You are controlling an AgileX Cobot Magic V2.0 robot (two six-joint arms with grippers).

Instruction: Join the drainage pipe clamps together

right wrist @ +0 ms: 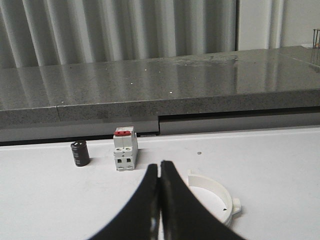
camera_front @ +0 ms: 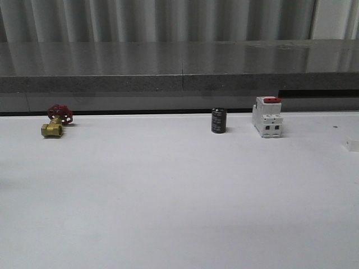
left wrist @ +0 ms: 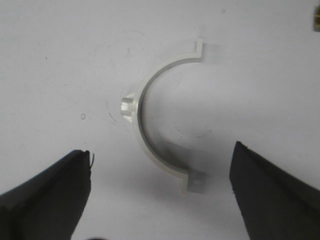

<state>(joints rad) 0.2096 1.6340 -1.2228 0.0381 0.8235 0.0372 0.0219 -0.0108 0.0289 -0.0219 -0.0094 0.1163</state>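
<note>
One white half-ring drainage pipe clamp (left wrist: 138, 125) lies flat on the white table in the left wrist view, with a tab at each end and a small stub on its outer curve. My left gripper (left wrist: 161, 150) hovers over it, open wide, and the clamp sits well below the two dark fingers. A second white half-ring clamp (right wrist: 213, 182) lies on the table in the right wrist view. My right gripper (right wrist: 160, 166) is shut with nothing in it, well above the table and partly hiding that clamp.
A white breaker with a red switch (camera_front: 267, 116) and a black cylinder (camera_front: 219, 120) stand at the back of the table. A brass valve with a red handle (camera_front: 56, 120) lies back left. A grey stone ledge (camera_front: 179, 73) runs behind. A small white piece (camera_front: 352, 144) sits at the right edge.
</note>
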